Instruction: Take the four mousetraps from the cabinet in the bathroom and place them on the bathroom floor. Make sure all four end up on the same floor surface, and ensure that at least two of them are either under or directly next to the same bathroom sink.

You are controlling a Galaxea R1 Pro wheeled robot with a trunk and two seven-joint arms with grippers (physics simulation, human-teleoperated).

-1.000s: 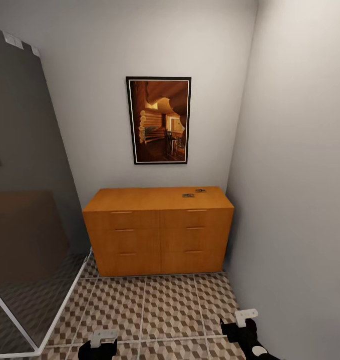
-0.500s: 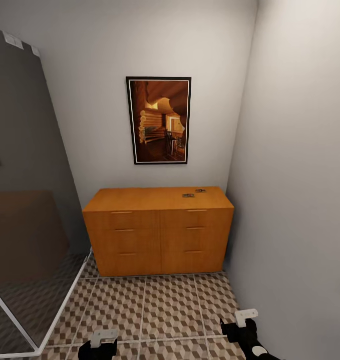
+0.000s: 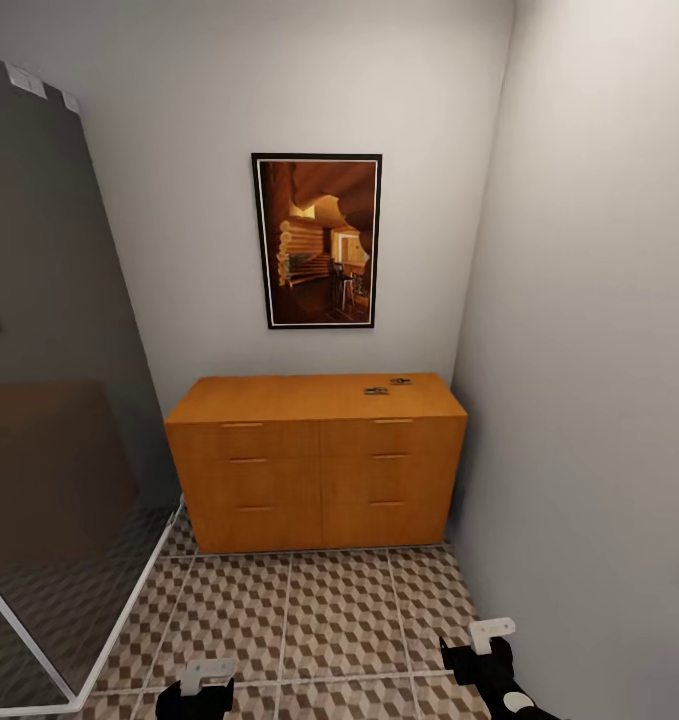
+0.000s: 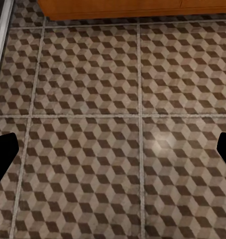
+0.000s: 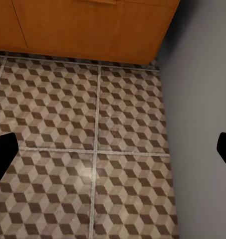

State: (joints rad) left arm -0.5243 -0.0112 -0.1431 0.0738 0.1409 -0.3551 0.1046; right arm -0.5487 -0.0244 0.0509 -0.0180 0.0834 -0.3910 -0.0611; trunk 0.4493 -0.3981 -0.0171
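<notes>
The bathroom floor [image 3: 319, 610] runs to the six-drawer cabinet [image 3: 316, 462] at twelve o'clock, two mousetraps [image 3: 387, 386] lying on its top toward one o'clock. The left gripper [image 4: 113, 149] and right gripper [image 5: 113, 149] hang wide apart, empty. Flat traps beside the wall risk a fumbled, skidding pinch.

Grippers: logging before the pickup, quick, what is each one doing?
Left gripper: open, holding nothing.
Right gripper: open, holding nothing.

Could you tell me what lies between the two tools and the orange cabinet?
In the head view, bare tiled floor lies between the left tool, right tool and the cabinet.
</notes>
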